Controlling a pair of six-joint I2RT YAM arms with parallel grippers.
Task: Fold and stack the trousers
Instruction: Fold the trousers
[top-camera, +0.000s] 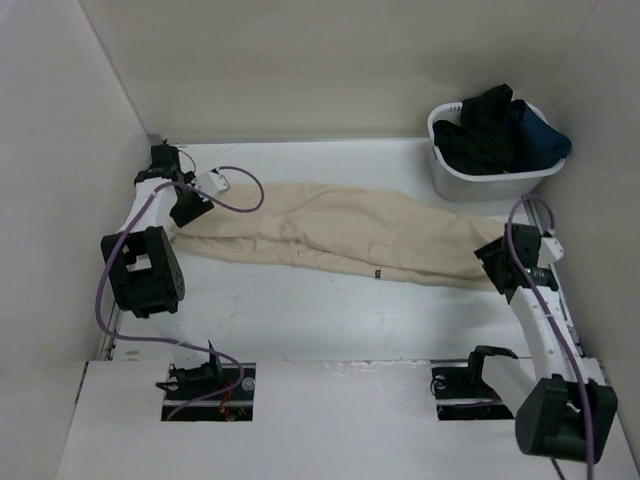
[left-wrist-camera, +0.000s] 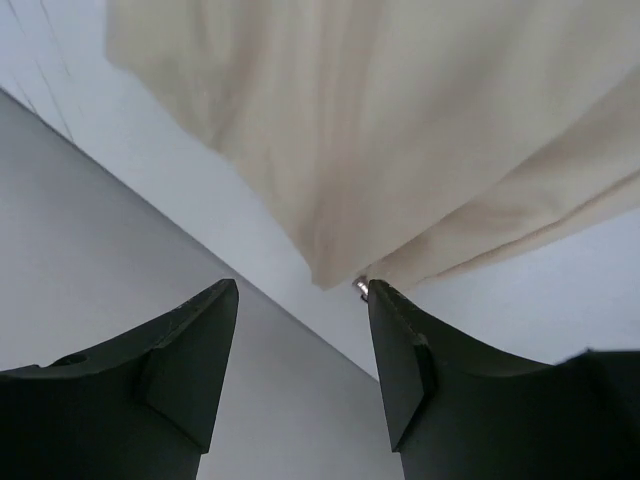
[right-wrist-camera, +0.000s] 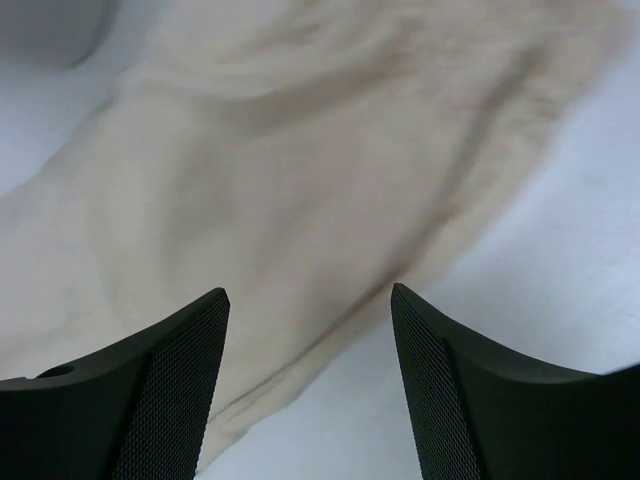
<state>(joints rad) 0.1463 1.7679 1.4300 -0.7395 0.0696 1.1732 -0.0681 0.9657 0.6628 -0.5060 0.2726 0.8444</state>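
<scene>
The beige trousers (top-camera: 340, 235) lie stretched out flat across the table, running from the left arm to the right arm. A small dark tag (top-camera: 378, 273) shows on their near edge. My left gripper (top-camera: 190, 212) hovers at their left end. In the left wrist view it (left-wrist-camera: 300, 285) is open with nothing between the fingers, and a cloth corner with a small metal button (left-wrist-camera: 360, 287) lies just past the right fingertip. My right gripper (top-camera: 497, 265) is at the right end. Its wrist view shows it (right-wrist-camera: 310, 290) open above the cloth (right-wrist-camera: 300, 150), holding nothing.
A white basket (top-camera: 450, 180) with dark clothes (top-camera: 500, 125) stands at the back right, close to the trousers' right end. White walls enclose the table on the left, back and right. A purple cable (top-camera: 240, 200) loops over the trousers near the left arm.
</scene>
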